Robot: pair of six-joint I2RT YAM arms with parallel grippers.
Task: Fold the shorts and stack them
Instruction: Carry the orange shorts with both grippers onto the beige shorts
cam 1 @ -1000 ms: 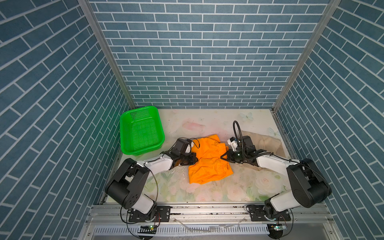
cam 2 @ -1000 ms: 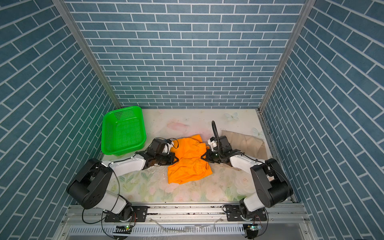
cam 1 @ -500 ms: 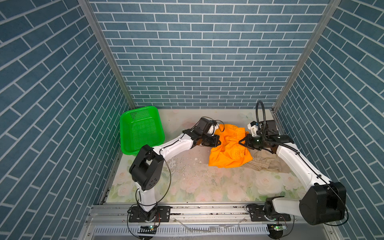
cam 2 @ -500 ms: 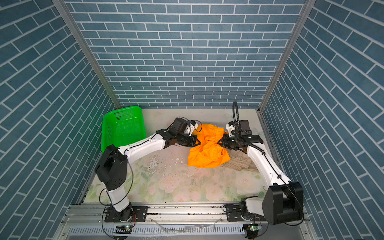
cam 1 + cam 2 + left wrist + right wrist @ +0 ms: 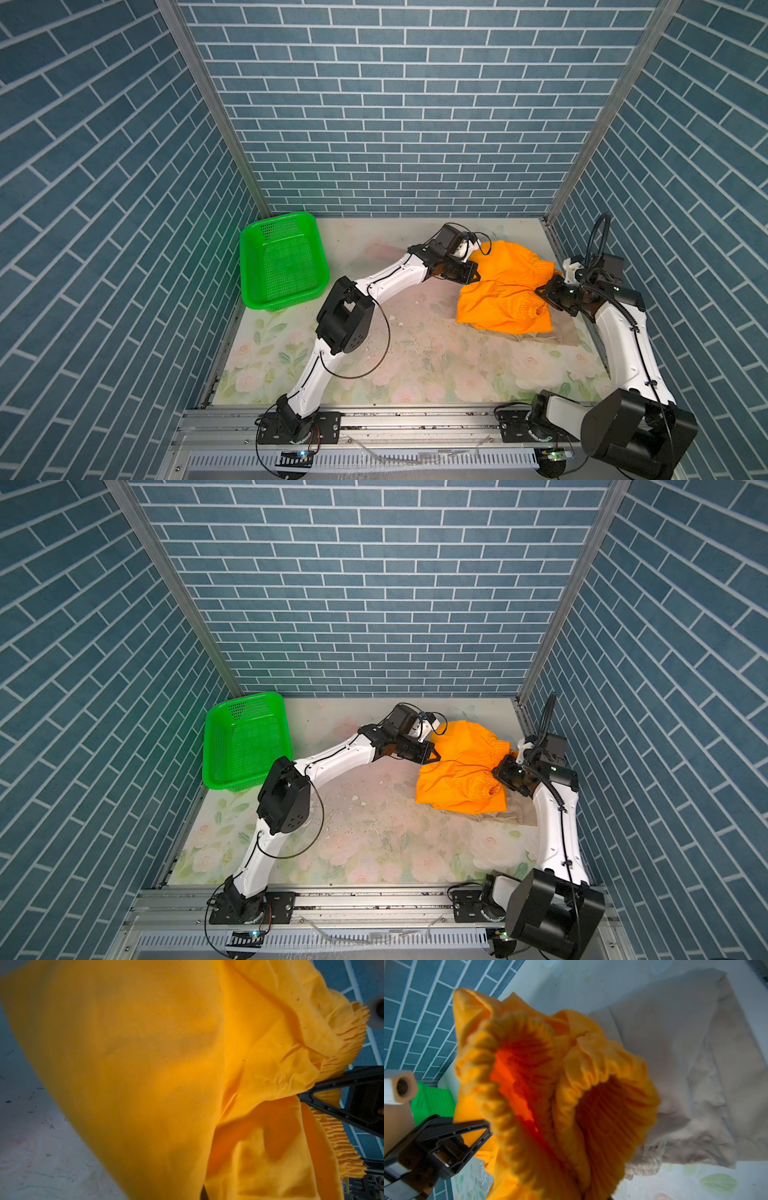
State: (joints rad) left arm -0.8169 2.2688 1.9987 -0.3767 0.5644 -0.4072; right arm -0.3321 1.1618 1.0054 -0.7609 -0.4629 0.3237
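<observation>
Currently gripping the orange shorts (image 5: pixel 503 291) with both arms, right of centre in both top views, hung low over the counter (image 5: pixel 395 365) with the lower edge in the air above the beige shorts (image 5: pixel 685 1053). Clenched tight on the cloth's left edge, leg side: left claw (image 5: pixel 473 276). Clenched too, biting the gathered elastic waistband at the right edge: right claw (image 5: pixel 541 291); backed up in the left wrist view by black fingers (image 5: pixel 357 1077) nipped on the ruffles. Beige pair lying mostly flat underneath and poking out lower right of the orange, close to the right wall. Off at the upper left of the counter, well apart: green basket (image 5: pixel 286 270), nothing seen inside.

Handling, as a judgement: very light, limp, zero stiffness; sags and balloons between the two pinch spots, creases wherever unsupported. Not fragile, not really slippery, though a thin single layer likely to slide out of a shallow pinch. Best to grab thick parts: waistband elastic or hem seams, near corners, all layers together. Worth pulling the two holds apart for tension before laying flat. Risks: rumpling or dragging the beige pair underneath on lowering; lopsided stack if set down off-centre; waistband springing back into a bunch once released.
</observation>
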